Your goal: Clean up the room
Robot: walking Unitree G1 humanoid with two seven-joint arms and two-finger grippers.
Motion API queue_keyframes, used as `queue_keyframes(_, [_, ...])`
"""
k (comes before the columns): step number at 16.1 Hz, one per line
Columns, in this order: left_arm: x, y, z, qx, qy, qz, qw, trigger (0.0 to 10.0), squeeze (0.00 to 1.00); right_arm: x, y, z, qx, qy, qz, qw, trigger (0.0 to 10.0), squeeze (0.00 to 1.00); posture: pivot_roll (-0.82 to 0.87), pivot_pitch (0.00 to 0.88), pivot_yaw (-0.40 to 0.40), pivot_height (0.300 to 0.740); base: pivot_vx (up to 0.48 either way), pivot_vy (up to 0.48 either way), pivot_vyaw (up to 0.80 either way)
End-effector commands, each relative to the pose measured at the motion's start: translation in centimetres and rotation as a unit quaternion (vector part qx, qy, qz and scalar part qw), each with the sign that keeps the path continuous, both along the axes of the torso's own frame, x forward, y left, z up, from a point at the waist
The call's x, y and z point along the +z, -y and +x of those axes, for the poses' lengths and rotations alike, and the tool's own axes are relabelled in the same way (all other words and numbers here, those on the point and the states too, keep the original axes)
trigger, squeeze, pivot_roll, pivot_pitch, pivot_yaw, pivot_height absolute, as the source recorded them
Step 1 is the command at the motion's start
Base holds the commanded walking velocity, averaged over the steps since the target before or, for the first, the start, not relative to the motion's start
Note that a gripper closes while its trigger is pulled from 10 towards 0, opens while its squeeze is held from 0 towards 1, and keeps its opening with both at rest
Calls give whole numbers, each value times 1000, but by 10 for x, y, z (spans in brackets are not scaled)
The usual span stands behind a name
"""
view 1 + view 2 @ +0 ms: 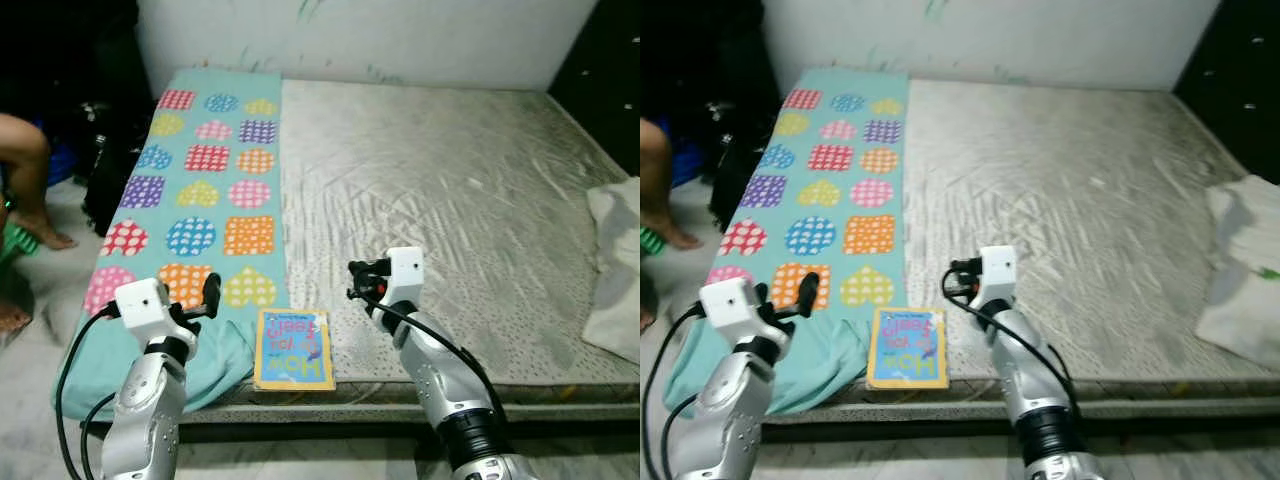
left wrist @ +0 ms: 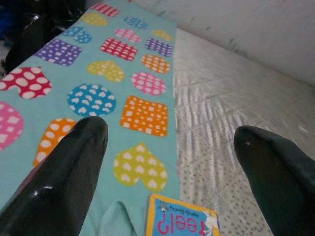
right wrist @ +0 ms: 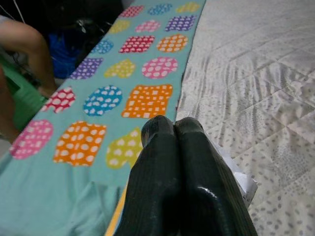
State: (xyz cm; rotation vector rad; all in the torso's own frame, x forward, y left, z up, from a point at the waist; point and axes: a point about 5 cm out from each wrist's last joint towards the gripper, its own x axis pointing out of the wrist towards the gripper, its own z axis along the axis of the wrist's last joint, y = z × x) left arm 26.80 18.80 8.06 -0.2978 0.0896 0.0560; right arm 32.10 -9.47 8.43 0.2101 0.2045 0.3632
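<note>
From my head camera, the person's bare leg (image 1: pixel 28 175) is cut off by the picture's edge, so I see only knee, shin and foot. The white crumpled cloth (image 1: pixel 615 270) on the mattress runs off the picture's right side. In the left wrist view, the colourful children's book with a yellow border (image 2: pixel 183 222) is cropped and I can read only "feel?". In the right wrist view, the right gripper (image 3: pixel 173 129), fingers pressed together, hides most of a white scrap (image 3: pixel 241 179).

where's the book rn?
The book lies at the mattress's near edge, beside the teal patterned blanket, between the left gripper and right gripper.
</note>
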Motion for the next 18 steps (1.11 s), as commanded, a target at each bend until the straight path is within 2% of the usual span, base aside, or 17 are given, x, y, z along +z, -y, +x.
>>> queue_keyframes(1, [1,-2,-1,1,-2,7,1000,10000,0,3,2,3,-10,8,-6,1000,10000,0,-68,39,-47,740,240,0,0])
queue_keyframes(9, [0,-4,-1,10,-5,4,1000,10000,0,5,6,5,-19,16,-12,1000,10000,0,-66,40,-46,740,0,0,0])
queue_keyframes(18, [0,-4,0,9,-7,5,1000,10000,0,5,4,6,-16,18,-12,1000,10000,0,-68,38,-45,740,0,405,0])
